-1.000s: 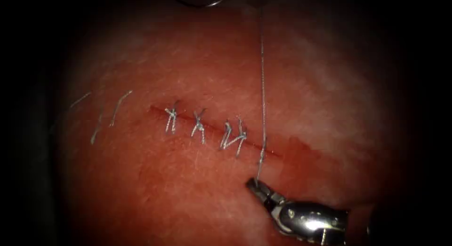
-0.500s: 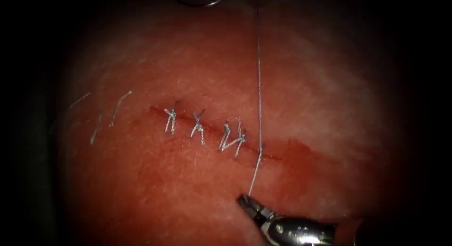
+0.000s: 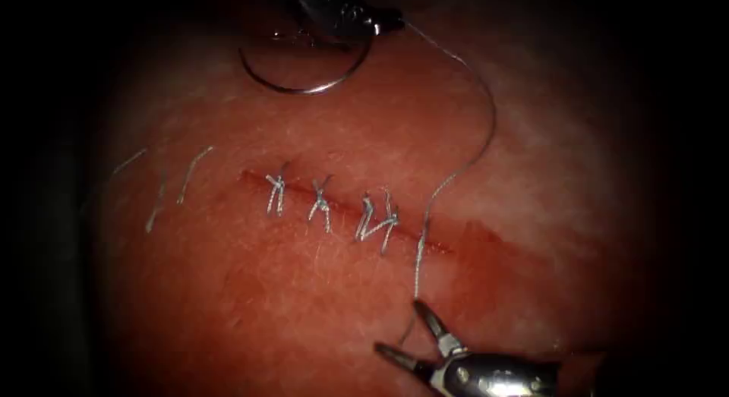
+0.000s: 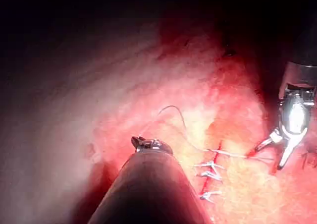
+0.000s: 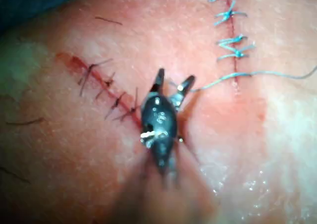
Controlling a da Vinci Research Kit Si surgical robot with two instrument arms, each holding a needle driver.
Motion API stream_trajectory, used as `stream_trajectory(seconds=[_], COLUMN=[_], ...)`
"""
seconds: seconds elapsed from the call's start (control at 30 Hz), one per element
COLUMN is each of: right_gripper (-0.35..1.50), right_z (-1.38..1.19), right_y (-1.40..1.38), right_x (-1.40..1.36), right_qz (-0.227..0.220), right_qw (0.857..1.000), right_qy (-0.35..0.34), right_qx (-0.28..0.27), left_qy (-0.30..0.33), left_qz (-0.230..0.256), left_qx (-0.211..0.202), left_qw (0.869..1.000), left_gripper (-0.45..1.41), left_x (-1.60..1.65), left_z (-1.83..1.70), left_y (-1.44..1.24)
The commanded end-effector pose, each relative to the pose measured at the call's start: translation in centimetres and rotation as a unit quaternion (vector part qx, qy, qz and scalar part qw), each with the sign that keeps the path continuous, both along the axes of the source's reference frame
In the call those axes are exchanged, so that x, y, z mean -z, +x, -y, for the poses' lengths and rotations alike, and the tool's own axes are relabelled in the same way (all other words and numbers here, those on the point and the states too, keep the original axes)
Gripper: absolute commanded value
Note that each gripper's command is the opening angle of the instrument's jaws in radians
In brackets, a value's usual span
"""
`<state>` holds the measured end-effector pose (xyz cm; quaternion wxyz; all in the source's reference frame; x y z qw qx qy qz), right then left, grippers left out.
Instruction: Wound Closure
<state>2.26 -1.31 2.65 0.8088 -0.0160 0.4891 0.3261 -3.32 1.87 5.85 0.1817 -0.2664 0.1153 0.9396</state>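
- The right tool (image 3: 406,329) sits at the near edge of the tissue (image 3: 531,139), just below the right end of the cut (image 3: 342,207). Its jaws are spread wide and hold nothing.
- The thread (image 3: 486,131) is free of those jaws. Its tail ends between them, close to the lower jaw.
- From the tail the thread rises across the cut just right of the last stitch, then arcs in a slack loop over the tissue to the left tool (image 3: 345,17).
- The left tool is at the far edge of the tissue, with the curved needle (image 3: 304,86) hanging below it, clear of the tissue. It appears to grip the needle near its thread end, but I cannot tell how the jaws stand.
- Four finished stitches (image 3: 326,203) cross the cut.
- Cut ends of thread (image 3: 171,188) lie on the tissue, left of the cut.
- Red fluid (image 3: 486,249) stains the tissue around the right end of the cut.
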Motion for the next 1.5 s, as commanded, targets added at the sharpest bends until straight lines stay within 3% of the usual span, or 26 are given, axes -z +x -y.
stream_trajectory(seconds=[0.03, 0.17, 0.3, 0.4, 0.63, 0.67, 0.93, 1.13, 1.27, 1.5], right_gripper=[1.23, 1.25, 1.03, 0.76, -0.27, -0.32, -0.35, -0.35, -0.35, -0.35], right_z=[0.15, 0.1, -0.1, -0.25, -0.53, -0.56, -1.03, -1.26, -1.32, -1.38], right_y=[0.01, -0.09, -0.28, -0.34, -0.16, -0.15, -0.2, -0.24, -0.24, -0.21], right_x=[0.04, 0.14, 0.31, 0.33, 0.04, 0.01, -0.25, -0.35, -0.37, -0.46], right_qz=[-0.004, -0.014, -0.022, -0.03, -0.058, -0.062, -0.068, -0.15, -0.201, -0.251], right_qw=[1.0, 1.0, 0.999, 0.999, 0.997, 0.996, 0.997, 0.987, 0.977, 0.966], right_qy=[0.01, 0.017, 0.03, 0.036, 0.041, 0.043, 0.026, 0.036, 0.052, 0.066], right_qx=[0.0, 0.007, 0.012, 0.018, 0.043, 0.044, 0.008, -0.047, -0.04, 0.021], left_qy=[0.005, 0.009, 0.012, 0.01, 0.004, 0.003, 0.006, 0.006, 0.009, 0.011], left_qz=[0.003, 0.008, 0.021, 0.023, 0.018, 0.015, 0.009, -0.005, -0.015, -0.036], left_qx=[-0.008, -0.019, -0.039, -0.049, -0.071, -0.075, -0.092, -0.109, -0.113, -0.119], left_qw=[1.0, 1.0, 0.999, 0.998, 0.997, 0.997, 0.996, 0.994, 0.993, 0.992], left_gripper=[-0.45, -0.45, -0.45, -0.45, -0.45, -0.45, -0.45, -0.45, -0.45, -0.45], left_x=[0.01, 0.16, 0.32, 0.35, 0.25, 0.24, 0.23, 0.14, 0.03, -0.25], left_z=[0.22, 0.56, 1.02, 1.23, 1.53, 1.56, 1.8, 1.97, 1.99, 1.94], left_y=[-0.03, 0.02, 0.08, 0.08, 0.0, 0.0, 0.04, -0.02, -0.02, -0.1])
